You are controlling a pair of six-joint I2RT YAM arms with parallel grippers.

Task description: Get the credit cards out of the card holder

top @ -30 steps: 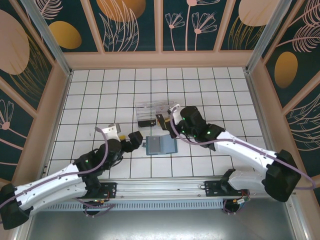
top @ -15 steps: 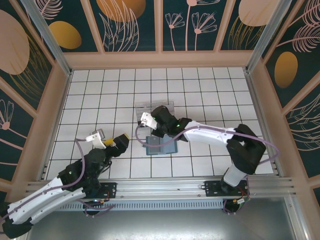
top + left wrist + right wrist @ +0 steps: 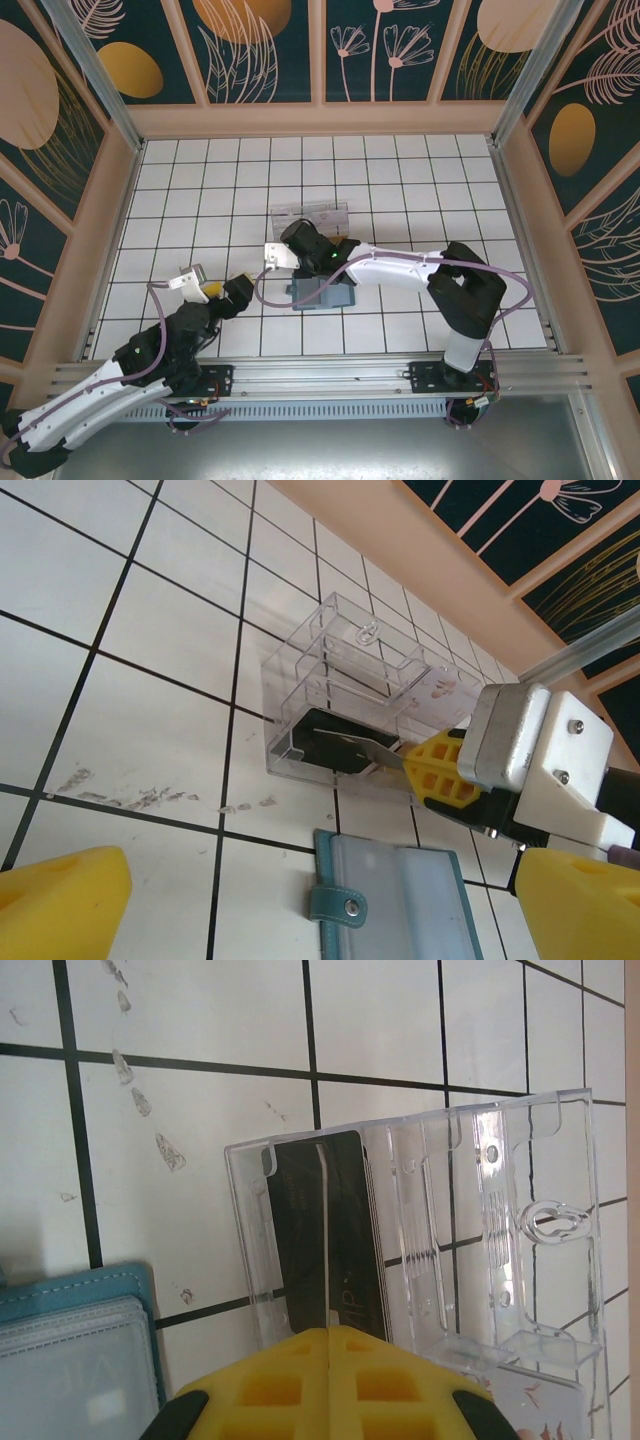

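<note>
Right end effector (image 3: pixel 328 1365) pinches one card (image 3: pixel 365 748) edge-on over one clear box (image 3: pixel 340 680), likely to slot it beside dark cards (image 3: pixel 300 1230) in end compartment; their count unclear. Left end effector (image 3: pixel 232 292) gaping, empty, standing off. One card holder (image 3: pixel 322 293) lies open on desk (image 3: pixel 200 200), just beside box.

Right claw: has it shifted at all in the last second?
Yes. From above, the right claw has slid leftward along the clear box.
</note>
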